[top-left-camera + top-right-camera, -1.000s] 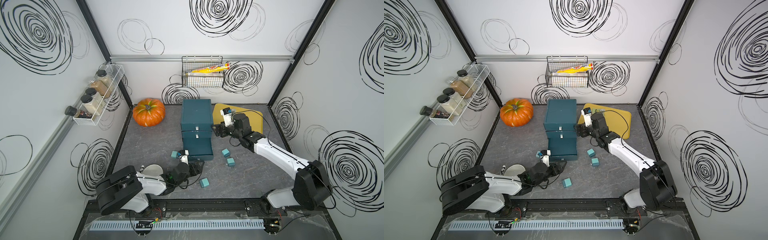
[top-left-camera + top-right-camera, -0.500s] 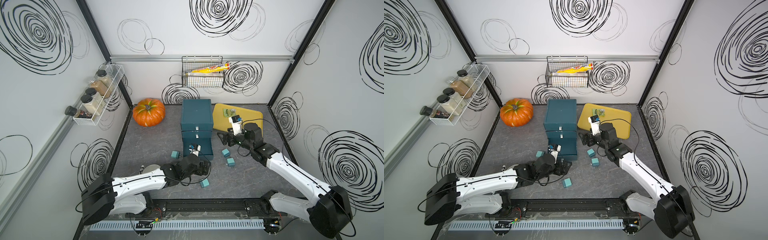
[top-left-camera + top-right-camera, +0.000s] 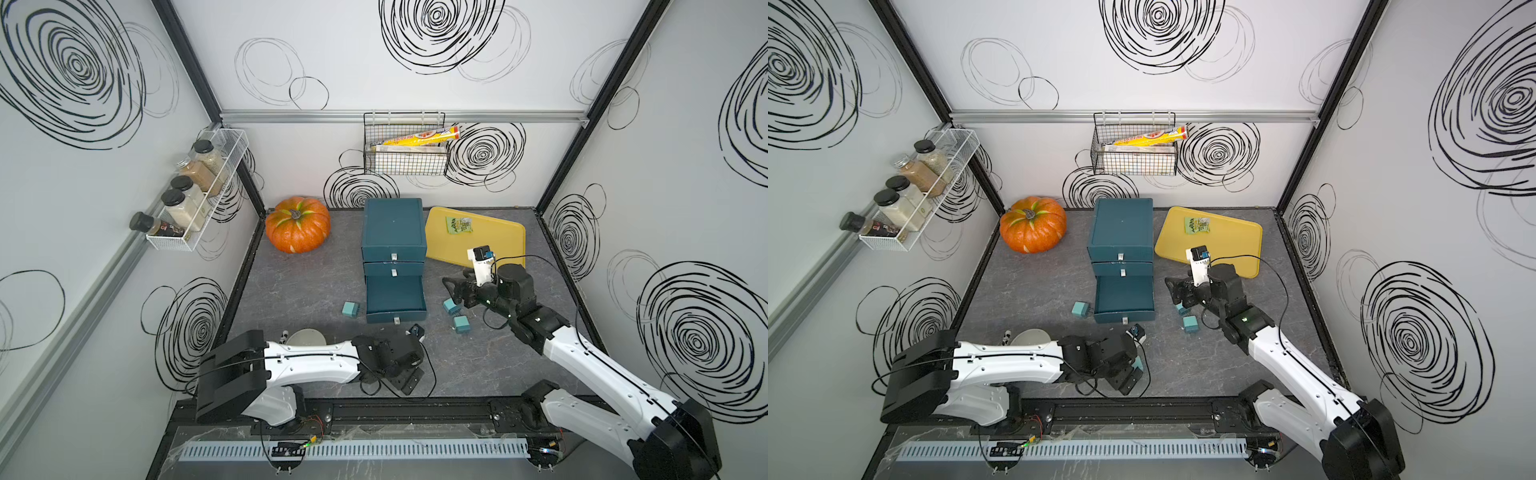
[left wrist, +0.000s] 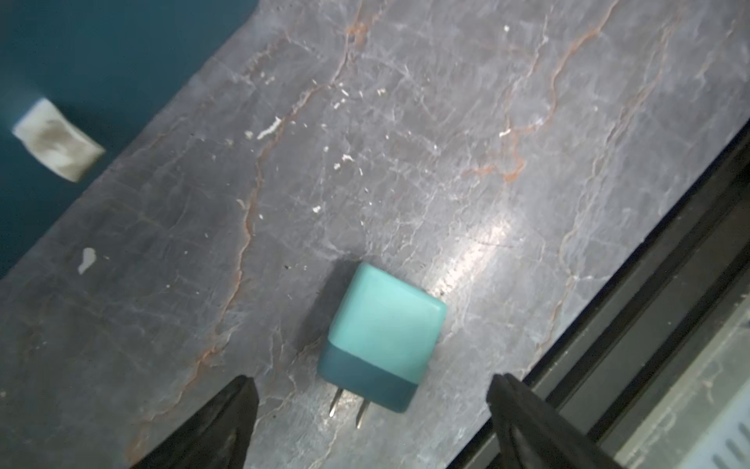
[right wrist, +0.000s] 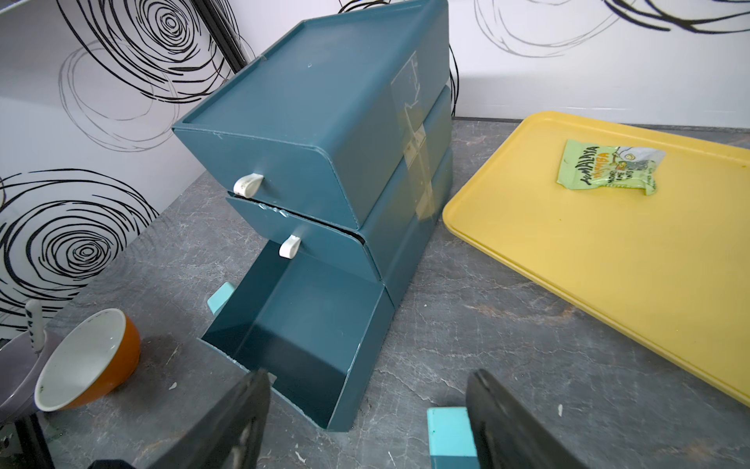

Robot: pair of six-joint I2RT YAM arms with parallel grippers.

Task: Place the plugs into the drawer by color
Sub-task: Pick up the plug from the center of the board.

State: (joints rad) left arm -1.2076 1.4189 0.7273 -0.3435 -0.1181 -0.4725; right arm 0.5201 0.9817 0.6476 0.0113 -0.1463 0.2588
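Observation:
The dark teal drawer (image 3: 394, 232) stands mid-table with its bottom drawer (image 5: 296, 337) pulled out and empty. Teal plugs lie around it: one at its left (image 3: 351, 309), two at its right (image 3: 451, 306) (image 3: 461, 324). Near the front edge lies another teal plug (image 4: 381, 337), prongs pointing at my left gripper (image 4: 371, 385), which is open with the prongs between its fingertips. My right gripper (image 5: 367, 390) is open high above the table beside the drawer.
A yellow tray (image 3: 490, 245) with a green packet (image 3: 459, 224) lies right of the drawer. An orange pumpkin (image 3: 297, 224) sits at the back left. A bowl (image 5: 87, 359) stands front left. The black front rail (image 4: 649, 325) runs close by the left gripper.
My left gripper swung from the drawer front toward the front edge, over the teal plug, and opened wider. My right gripper drew back from the drawer's side toward the two plugs.

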